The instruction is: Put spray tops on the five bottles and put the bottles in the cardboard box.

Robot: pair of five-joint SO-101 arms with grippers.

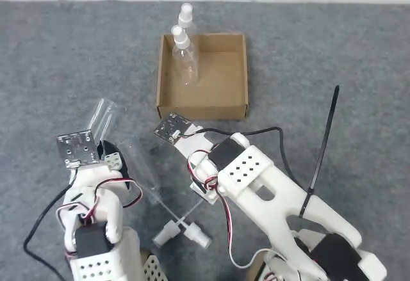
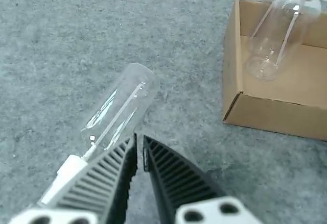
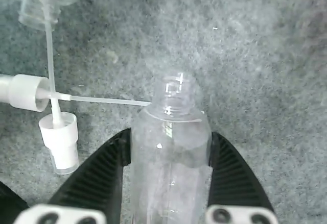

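My right gripper (image 3: 171,137) is shut on a clear bottle (image 3: 171,132) that has an open neck and no top. Two white spray tops (image 3: 56,137) lie crossed just past it, seen in the high view as the spray tops (image 1: 182,233). Another open bottle (image 1: 138,162) lies between the arms. My left gripper (image 2: 139,152) is shut and holds nothing. Beside it lies a bottle (image 2: 120,109) with its spray top fitted. The cardboard box (image 1: 237,105) holds one upright topped bottle (image 1: 186,57). A second topped bottle (image 1: 186,15) stands at the box's far edge.
Grey carpet covers the table. A black cable tie (image 1: 323,143) is fastened to the right arm and sticks up from it. Red, black and white wires run along both arms.
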